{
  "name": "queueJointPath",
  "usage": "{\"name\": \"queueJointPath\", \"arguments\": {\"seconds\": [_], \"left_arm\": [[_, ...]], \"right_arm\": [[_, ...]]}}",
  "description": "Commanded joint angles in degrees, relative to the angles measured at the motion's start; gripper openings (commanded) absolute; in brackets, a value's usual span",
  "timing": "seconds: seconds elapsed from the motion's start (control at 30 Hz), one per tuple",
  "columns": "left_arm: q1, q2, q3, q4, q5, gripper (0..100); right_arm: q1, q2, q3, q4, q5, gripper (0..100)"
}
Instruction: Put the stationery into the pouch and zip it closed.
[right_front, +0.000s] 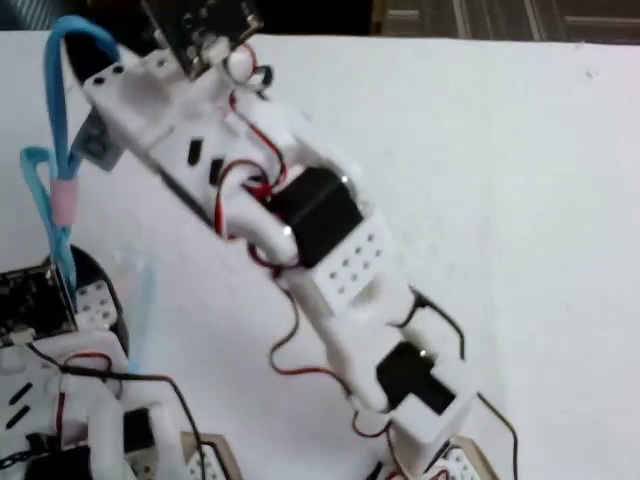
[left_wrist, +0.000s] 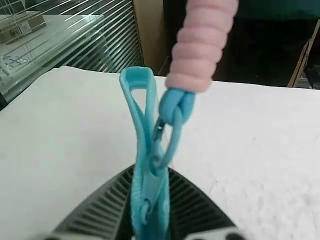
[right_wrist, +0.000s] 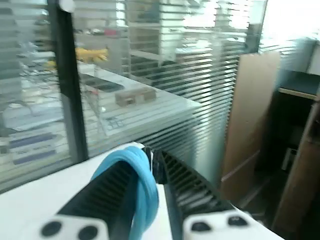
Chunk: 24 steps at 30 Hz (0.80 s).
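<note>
— Where do we stand?
— Our left gripper (left_wrist: 150, 172) pinches the soft light-blue strap (left_wrist: 144, 145) aloft; our right gripper (right_wrist: 152, 153) clamps its blue loop.
— Risk?
— If we pull unevenly, we think the strap slips free.

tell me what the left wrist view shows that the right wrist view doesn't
Left wrist view: a pink ribbed piece hanging close to the camera.
Right wrist view: window blinds and a wooden board behind.
Both: an arm's own gripper, the left gripper and the right gripper, each shut on a blue strap.
</note>
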Motion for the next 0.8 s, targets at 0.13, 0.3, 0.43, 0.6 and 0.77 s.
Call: {"name": "queueJointPath", "arguments": {"seconds": [0.13, 0.3, 0.43, 0.6, 0.77], "left_arm": [[7.0, -0.6, -8.4, 5.3, -2.5, 2], [16.4, -0.7, -15.8, 12.2, -2.5, 2], [21.6, -0.7, -21.7, 17.1, -4.0, 2], [22.0, -0.7, -23.1, 21.2, -5.5, 2], [22.4, -0.7, -25.9, 22.1, -5.5, 2]], "right_arm": [[7.5, 2.5, -2.0, -10.6, -3.5, 1.6], [11.6, 8.1, -2.0, -17.9, -6.2, 1.5], [16.0, 12.4, -2.0, -21.2, -6.2, 1.5], [21.8, 15.2, -2.0, -24.0, -6.2, 1.5], [27.5, 17.2, -2.0, -25.5, -6.2, 1.5]]}}
